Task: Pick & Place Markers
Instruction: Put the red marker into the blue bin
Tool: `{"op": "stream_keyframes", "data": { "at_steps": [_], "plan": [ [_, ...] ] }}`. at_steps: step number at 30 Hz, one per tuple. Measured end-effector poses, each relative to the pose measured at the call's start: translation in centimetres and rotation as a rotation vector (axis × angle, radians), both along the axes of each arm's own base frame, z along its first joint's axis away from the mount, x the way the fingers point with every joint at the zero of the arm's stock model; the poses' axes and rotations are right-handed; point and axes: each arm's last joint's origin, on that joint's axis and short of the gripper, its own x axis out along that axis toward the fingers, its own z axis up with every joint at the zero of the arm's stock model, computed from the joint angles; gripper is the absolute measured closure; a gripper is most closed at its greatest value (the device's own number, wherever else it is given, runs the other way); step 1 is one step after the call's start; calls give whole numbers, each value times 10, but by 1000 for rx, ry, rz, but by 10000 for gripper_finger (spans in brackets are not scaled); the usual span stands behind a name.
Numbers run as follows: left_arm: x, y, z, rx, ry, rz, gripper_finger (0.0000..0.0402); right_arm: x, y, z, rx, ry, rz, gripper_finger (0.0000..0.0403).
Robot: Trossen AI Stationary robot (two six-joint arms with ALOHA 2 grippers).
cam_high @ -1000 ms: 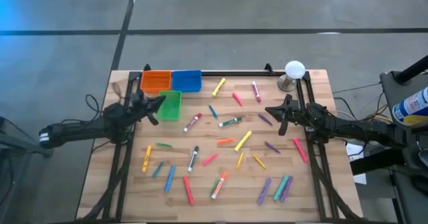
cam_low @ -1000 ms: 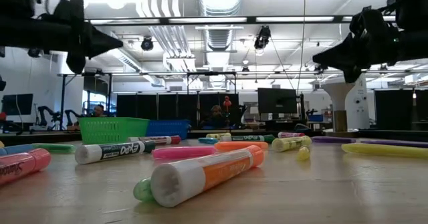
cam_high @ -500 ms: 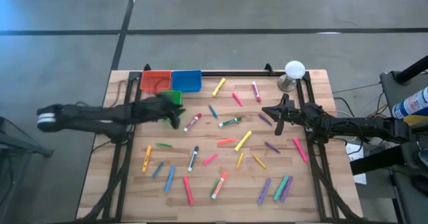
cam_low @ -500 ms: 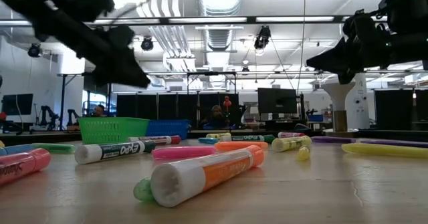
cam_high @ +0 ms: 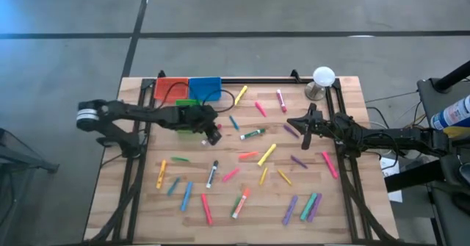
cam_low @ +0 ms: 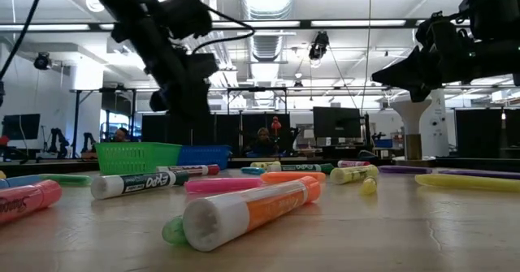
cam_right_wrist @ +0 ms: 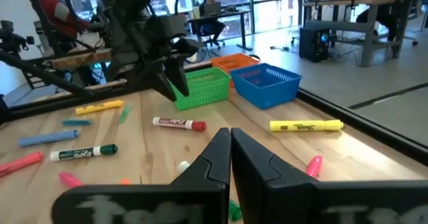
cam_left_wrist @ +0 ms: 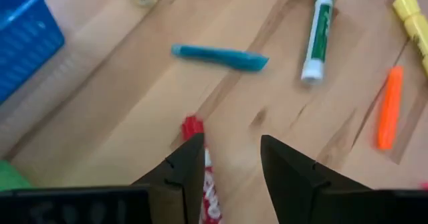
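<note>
Since earlier frame: left arm swung from table's left edge in past green bin (cam_high: 186, 103); left gripper (cam_high: 213, 132) now over red marker (cam_high: 218, 127), jaws went from shut to part open. We see marker's red cap (cam_left_wrist: 192, 126) just beyond its left fingertip, not gripped. Other markers (cam_high: 246, 174) lie scattered on table (cam_high: 345, 224), none in red bin (cam_high: 170, 89) or blue bin (cam_high: 205, 88). Right gripper (cam_high: 305, 125) hovers at right, jaws shut, empty.
</note>
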Motion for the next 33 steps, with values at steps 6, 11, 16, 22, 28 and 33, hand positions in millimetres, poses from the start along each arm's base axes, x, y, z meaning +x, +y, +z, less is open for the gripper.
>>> {"op": "stream_keyframes", "data": {
  "at_steps": [6, 11, 16, 22, 28, 33],
  "plan": [
    [16, 4, -18, 3, 118, 21, 262, 0, 0, 9, -67, -72, -9, 394],
    [20, 11, -33, 8, 202, 36, 262, -1, 0, 16, -144, -125, -13, 394],
    [23, 15, -45, -38, 227, 58, 262, -1, 0, 17, -176, -131, -15, 394],
    [25, 17, -58, -77, 257, 48, 265, -2, 0, 22, -217, -171, -20, 394],
    [26, 17, -64, -91, 282, 22, 300, -2, 0, 23, -256, -172, -24, 394],
    [26, 18, -59, -97, 289, 9, 343, -2, 0, 26, -350, -167, -41, 394]
  ]
}}
